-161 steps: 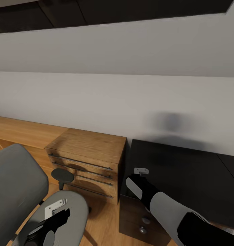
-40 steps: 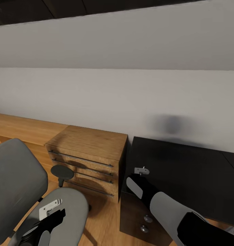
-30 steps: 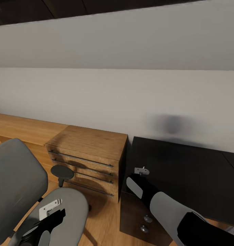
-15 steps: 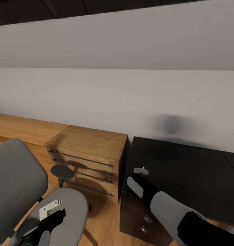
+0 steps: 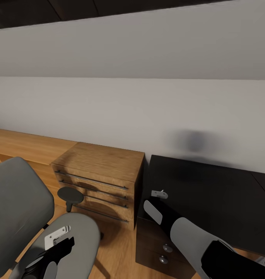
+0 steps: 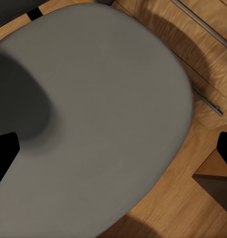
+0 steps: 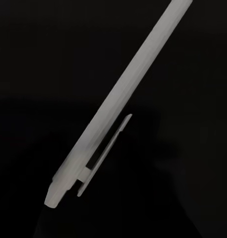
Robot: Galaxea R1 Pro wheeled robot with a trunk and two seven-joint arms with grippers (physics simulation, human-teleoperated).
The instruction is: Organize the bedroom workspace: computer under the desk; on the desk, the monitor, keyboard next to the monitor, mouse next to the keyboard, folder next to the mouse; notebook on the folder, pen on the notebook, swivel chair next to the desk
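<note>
Right arm (image 5: 194, 236): rounded grey shell, black joint segments, pale oval panel near the wrist.
Right wrist: small grey metal bracket (image 5: 159, 193).
Left arm (image 5: 47, 257): black links, light-grey bracket (image 5: 57, 235).

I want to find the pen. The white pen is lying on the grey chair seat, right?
No, the white pen is against a black surface, likely the desk, as the right wrist view shows. The grey chair seat in the left wrist view is bare.

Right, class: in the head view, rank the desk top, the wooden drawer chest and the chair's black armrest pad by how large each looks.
1. Desk, largest, though cut off by the picture's edge.
2. Wooden drawer chest.
3. Armrest pad, clearly smallest.
</note>
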